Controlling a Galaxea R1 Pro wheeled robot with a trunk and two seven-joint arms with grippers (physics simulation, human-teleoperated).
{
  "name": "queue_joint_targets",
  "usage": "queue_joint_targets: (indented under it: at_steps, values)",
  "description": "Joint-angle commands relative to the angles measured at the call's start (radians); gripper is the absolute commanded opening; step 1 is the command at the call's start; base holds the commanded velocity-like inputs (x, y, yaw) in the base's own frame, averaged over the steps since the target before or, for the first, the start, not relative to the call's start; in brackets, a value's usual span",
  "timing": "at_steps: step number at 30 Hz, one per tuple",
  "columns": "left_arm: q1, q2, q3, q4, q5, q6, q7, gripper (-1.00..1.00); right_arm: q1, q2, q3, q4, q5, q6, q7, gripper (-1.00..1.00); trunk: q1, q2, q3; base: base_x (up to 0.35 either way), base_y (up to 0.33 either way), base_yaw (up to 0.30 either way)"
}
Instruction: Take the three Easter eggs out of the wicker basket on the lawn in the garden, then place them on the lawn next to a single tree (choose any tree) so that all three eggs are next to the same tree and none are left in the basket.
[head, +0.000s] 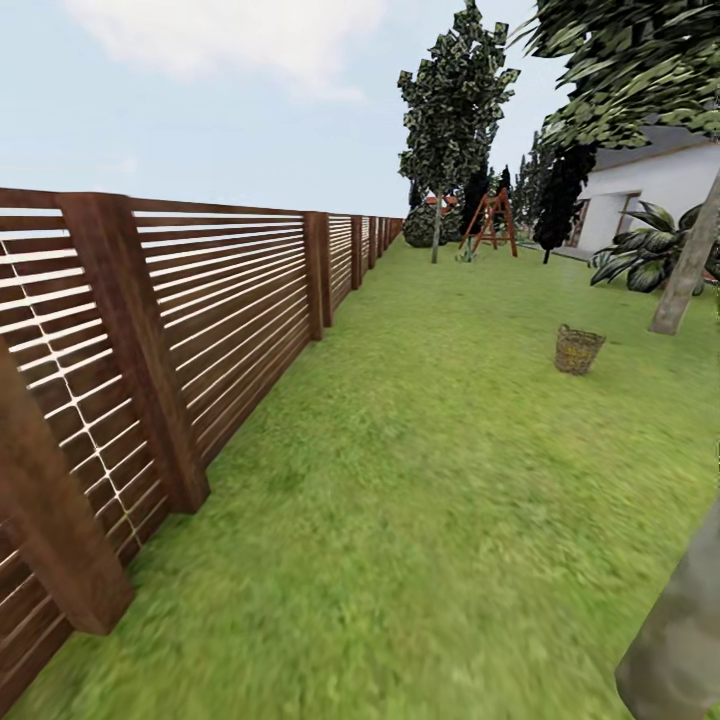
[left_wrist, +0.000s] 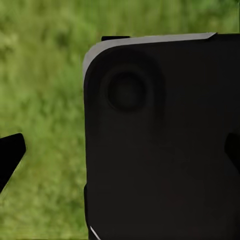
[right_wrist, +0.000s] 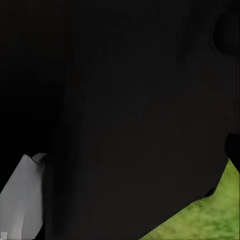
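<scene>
The wicker basket (head: 579, 349) stands on the lawn (head: 430, 480) some way ahead and to the right. The Easter eggs are hidden; the basket's inside cannot be made out from here. Just beyond the basket rises the leaning pale trunk of a tree (head: 688, 262). Another pale trunk (head: 680, 640) stands very close at the lower right. My left gripper (left_wrist: 121, 152) is open, its dark fingertips (left_wrist: 11, 154) at opposite edges, with a black robot panel and grass behind. My right gripper (right_wrist: 120, 150) shows one fingertip (right_wrist: 233, 149) far out at the edge, against a dark body.
A long brown slatted fence (head: 180, 330) runs along the left side into the distance. Far ahead are a leafy thin-trunked tree (head: 437, 225), a red wooden frame (head: 490, 222), a dark conifer (head: 560, 200), a broad-leaved plant (head: 645, 258) and a white house (head: 650, 185).
</scene>
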Motion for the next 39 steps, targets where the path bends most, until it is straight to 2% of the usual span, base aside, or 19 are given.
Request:
queue_joint_targets:
  at_steps: [1,14,27,39]
  values:
    - [0.000,0.000,0.000,-0.001,0.000,-0.002,-0.001,1.00,-0.001,0.001,-0.001,0.000,0.006,-0.008,0.000,1.00,0.001,0.000,0.000,0.316,0.134,-0.092]
    - [0.000,-0.002,0.002,-0.002,0.005,-0.006,-0.001,1.00,-0.001,0.000,-0.006,-0.005,0.007,-0.013,0.000,1.00,0.001,0.000,0.000,0.303,0.141,-0.022]
    - [0.000,-0.002,0.002,-0.002,0.005,-0.045,-0.001,1.00,-0.001,0.001,-0.007,-0.011,0.003,-0.014,0.000,1.00,0.001,0.000,0.000,0.251,0.225,-0.042]
    - [-0.013,-0.006,0.005,-0.031,0.010,-0.120,-0.001,1.00,-0.001,0.005,-0.007,-0.134,-0.002,-0.014,0.000,1.00,0.001,0.000,0.000,0.304,0.163,-0.016]
